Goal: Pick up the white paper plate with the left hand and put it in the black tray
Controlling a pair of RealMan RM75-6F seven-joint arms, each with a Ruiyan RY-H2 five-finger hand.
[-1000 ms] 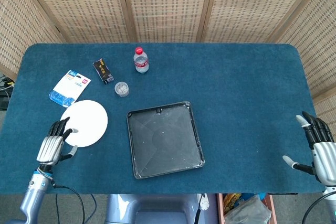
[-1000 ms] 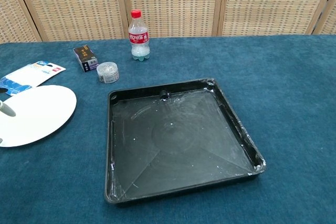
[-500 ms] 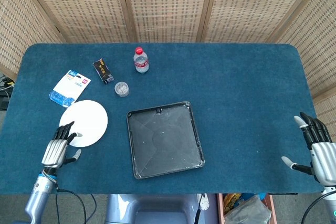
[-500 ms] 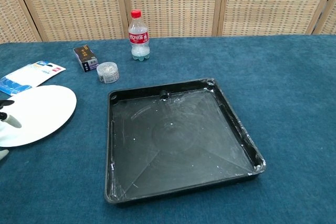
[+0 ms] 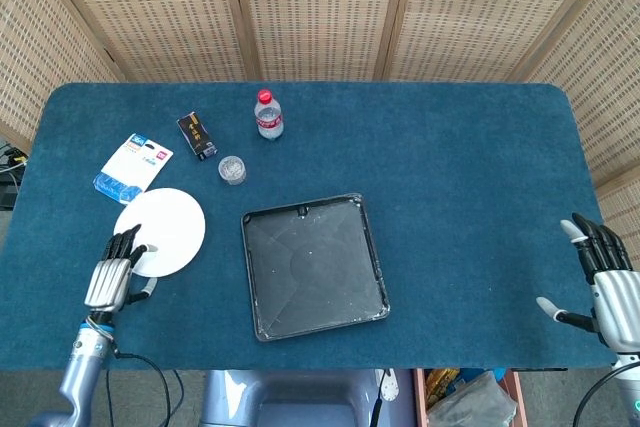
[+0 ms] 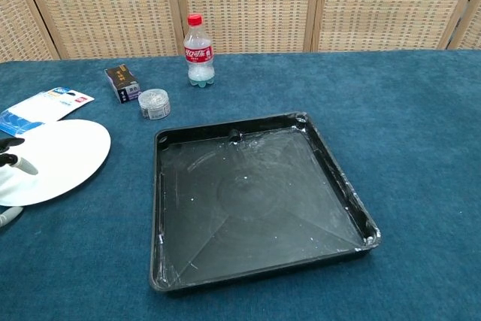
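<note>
The white paper plate [image 5: 165, 228] lies on the blue table left of the black tray [image 5: 376, 265]. My left hand [image 5: 112, 272] is at the plate's near-left edge. Its fingers [image 5: 124, 244] lie on top of the rim and the thumb [image 5: 146, 285] sits just below the edge, pinching it. The chest view shows the plate [image 6: 60, 159] with a fingertip [image 6: 16, 162] on it and the thumb [image 6: 6, 216] under its near rim, which looks slightly raised. The tray [image 6: 160, 208] holds nothing. My right hand [image 5: 606, 275] hovers open at the table's right front corner.
Behind the plate lie a blue-and-white packet [image 5: 132, 167], a small dark box [image 5: 197, 135] and a small round tin [image 5: 232, 169]. A red-capped bottle [image 5: 268, 115] stands further back. Wicker screens close off the far side.
My left hand drew back a little, then came forward onto the plate's near-left edge. The plate's near rim has risen slightly. My right hand has barely moved.
</note>
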